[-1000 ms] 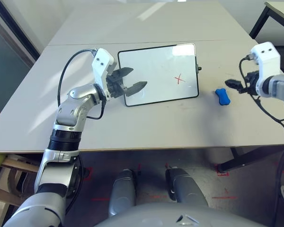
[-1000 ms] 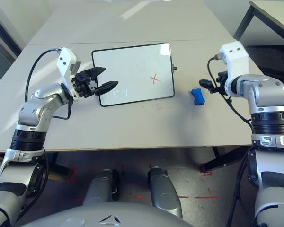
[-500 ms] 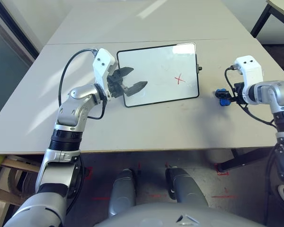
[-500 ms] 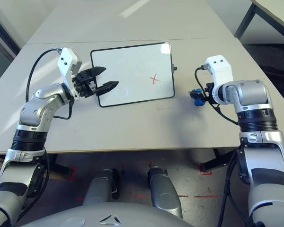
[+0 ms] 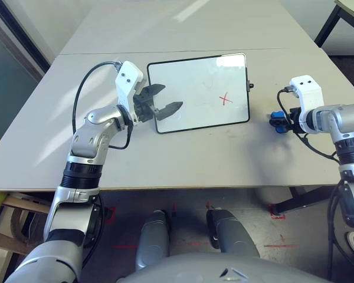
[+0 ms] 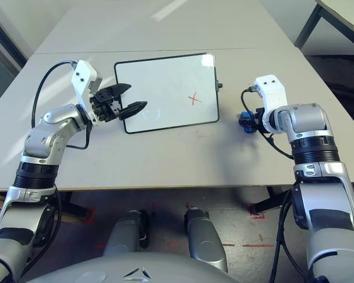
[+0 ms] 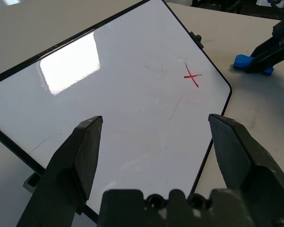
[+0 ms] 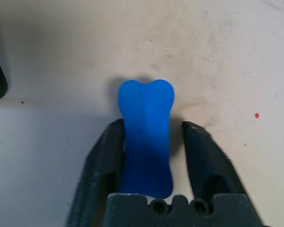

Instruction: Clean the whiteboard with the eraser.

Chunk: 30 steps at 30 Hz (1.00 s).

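Over the last second the right arm has swung in and dropped from beside the eraser [image 8: 146, 137] to right over it, and its jaws, which stood wide, have drawn in around the little blue block. In the right wrist view the right gripper [image 8: 150, 142] straddles the eraser's narrow waist, one finger touching its side and the other a hair off, so I would call it a grip being taken rather than one fully made; the block still sits flat on the bench [image 5: 194, 159]. It lies just off the right edge of the whiteboard [image 5: 194, 88], near the small black side knob. The left arm has not budged: the left gripper [image 5: 159, 100] hovers level over the board's near-left corner with its jaws spread wide and nothing between them, perhaps ready to steady the board, though it is not touching it as far as I can see. As for progress, the job is at its very start. The red X [image 5: 226, 99] is whole and unsmudged on the right part of the board, and faint grey scribbles show nearer the middle. What remains is to finish the pinch, lift the eraser, carry it across to the board and rub the mark away.
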Each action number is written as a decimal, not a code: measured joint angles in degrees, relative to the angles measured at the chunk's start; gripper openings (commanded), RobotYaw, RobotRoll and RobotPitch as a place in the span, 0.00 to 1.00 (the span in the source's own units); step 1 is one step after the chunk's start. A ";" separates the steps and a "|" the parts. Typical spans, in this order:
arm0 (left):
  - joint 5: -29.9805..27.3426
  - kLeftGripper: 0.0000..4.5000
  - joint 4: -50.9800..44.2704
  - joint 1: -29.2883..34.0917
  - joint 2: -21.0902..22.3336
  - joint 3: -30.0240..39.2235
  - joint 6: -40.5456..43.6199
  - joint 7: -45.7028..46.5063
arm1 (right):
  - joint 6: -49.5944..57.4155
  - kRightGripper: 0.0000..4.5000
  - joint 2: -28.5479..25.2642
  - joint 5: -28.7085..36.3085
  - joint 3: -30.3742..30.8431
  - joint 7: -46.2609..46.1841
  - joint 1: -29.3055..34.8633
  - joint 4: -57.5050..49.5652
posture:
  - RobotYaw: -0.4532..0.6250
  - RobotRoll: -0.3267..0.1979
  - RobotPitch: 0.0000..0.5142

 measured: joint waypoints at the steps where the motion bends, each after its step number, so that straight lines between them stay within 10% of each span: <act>1: 0.03 1.00 0.01 0.00 0.00 0.00 -0.05 0.00 | 0.25 0.26 0.00 0.00 0.00 0.07 0.08 -0.36 | 0.27 0.62 0.22; 5: 0.06 1.00 0.07 -0.05 -0.03 0.00 -0.21 0.00 | 0.15 0.06 -0.08 -0.06 0.13 0.57 0.47 -1.77 | 0.27 0.62 0.22; 18: 0.18 1.00 0.56 -0.96 0.26 0.09 -0.79 -0.12 | -25.23 0.06 -14.85 -15.01 18.05 13.49 0.99 -20.87 | 0.25 0.62 0.21; 30: 1.23 1.00 2.01 -2.47 1.79 0.04 -2.05 -1.23 | -31.71 0.05 -7.76 -27.65 27.07 20.98 -4.70 -23.50 | 0.27 0.62 0.19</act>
